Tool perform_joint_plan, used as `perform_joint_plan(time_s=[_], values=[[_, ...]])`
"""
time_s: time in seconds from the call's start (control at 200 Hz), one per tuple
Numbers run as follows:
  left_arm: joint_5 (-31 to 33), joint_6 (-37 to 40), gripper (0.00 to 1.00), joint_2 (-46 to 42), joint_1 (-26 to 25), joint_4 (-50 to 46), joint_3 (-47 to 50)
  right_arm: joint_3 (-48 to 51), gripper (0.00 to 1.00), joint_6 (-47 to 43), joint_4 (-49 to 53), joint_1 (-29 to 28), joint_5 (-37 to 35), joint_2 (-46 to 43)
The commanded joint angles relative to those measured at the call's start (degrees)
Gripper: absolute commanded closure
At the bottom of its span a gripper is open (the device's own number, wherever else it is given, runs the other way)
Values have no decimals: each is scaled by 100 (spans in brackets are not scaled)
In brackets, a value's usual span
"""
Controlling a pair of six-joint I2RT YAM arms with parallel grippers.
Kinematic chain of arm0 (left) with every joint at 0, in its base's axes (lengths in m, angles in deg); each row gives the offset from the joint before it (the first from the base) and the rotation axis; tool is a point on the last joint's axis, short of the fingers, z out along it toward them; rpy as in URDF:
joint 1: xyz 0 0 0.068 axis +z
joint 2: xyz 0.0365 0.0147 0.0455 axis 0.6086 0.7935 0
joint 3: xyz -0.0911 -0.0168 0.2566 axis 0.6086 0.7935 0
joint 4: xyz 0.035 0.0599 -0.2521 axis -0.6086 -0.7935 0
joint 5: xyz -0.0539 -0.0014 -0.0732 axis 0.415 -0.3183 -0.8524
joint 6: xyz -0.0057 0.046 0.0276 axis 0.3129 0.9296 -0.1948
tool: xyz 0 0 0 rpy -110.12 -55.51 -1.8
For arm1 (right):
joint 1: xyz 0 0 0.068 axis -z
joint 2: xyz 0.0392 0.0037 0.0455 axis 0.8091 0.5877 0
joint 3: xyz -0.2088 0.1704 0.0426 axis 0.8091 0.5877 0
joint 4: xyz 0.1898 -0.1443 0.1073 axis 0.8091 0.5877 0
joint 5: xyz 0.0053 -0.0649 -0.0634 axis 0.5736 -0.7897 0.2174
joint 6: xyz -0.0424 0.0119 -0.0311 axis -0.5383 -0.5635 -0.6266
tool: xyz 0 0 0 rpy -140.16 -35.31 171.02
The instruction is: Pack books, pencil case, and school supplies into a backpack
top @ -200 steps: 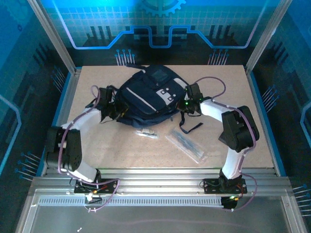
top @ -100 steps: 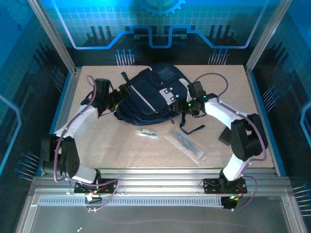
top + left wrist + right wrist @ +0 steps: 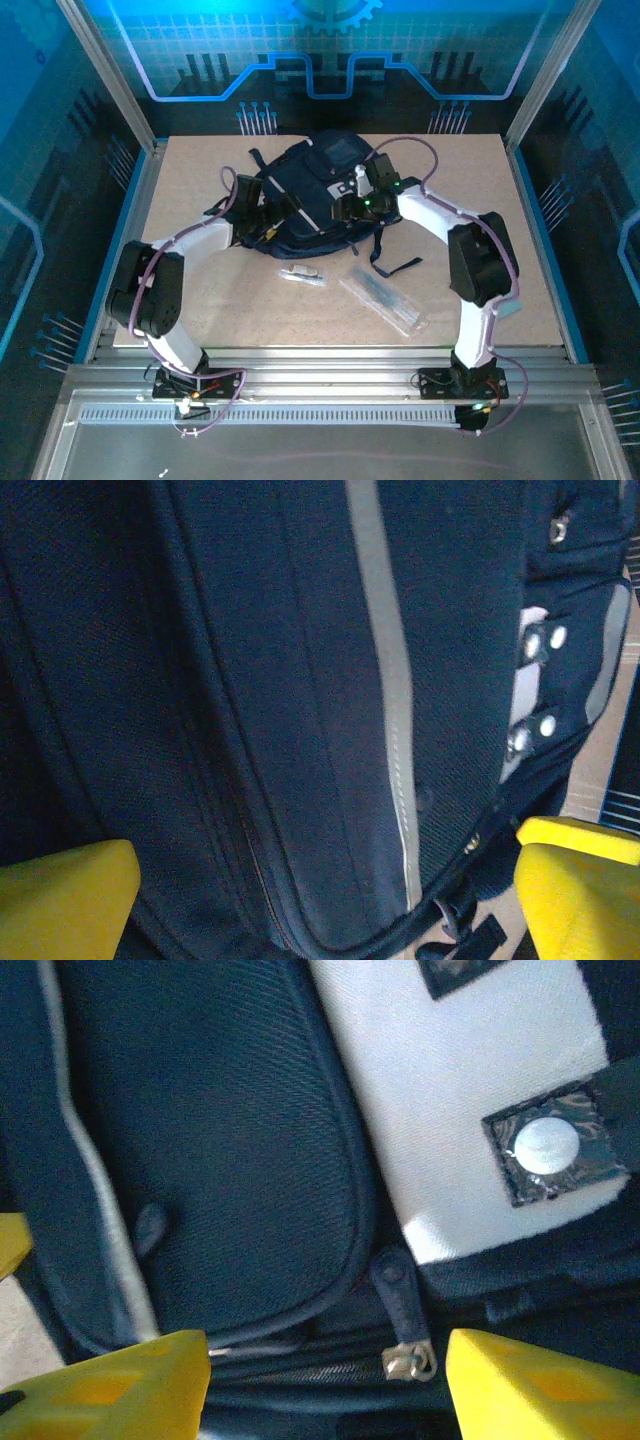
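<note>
The navy backpack (image 3: 312,190) lies at the back middle of the table, with its pale stripe (image 3: 385,680) and a white patch (image 3: 470,1110) seen close up. My left gripper (image 3: 262,215) (image 3: 320,905) hovers open over its left front panel, yellow fingertips (image 3: 60,900) wide apart with nothing between them. My right gripper (image 3: 350,206) (image 3: 325,1390) is open over the right side, its jaws either side of a zipper pull (image 3: 408,1358) without touching it. The pencil case (image 3: 385,300) and the small pale school supplies (image 3: 302,275) lie on the table in front. The books are hidden.
A dark backpack strap (image 3: 392,262) trails onto the table to the right, near the pencil case. Metal frame posts and blue side panels enclose the table (image 3: 520,290). Bare tabletop lies to the far left and right.
Both grippers have opened and moved inward over the backpack, the left rightward and the right leftward. The backpack has shifted slightly toward the back.
</note>
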Motion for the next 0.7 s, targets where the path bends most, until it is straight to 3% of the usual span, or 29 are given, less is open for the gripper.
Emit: perform_joint_plan(time_s=[0.0, 0.27, 0.55, 0.695], values=[[22, -92, 3, 221, -7, 252, 151, -163, 35, 121, -60, -1, -124, 348], [-138, -309, 3, 568, 153, 585, 460, 156, 31, 676, -696, 63, 46, 806], [-304, -417, 3, 752, 152, 822, 317, 636, 35, 779, -1859, -37, 2020, 478], [-345, -385, 3, 924, 152, 796, 50, 711, 36, 555, -1918, -107, 2743, 387]])
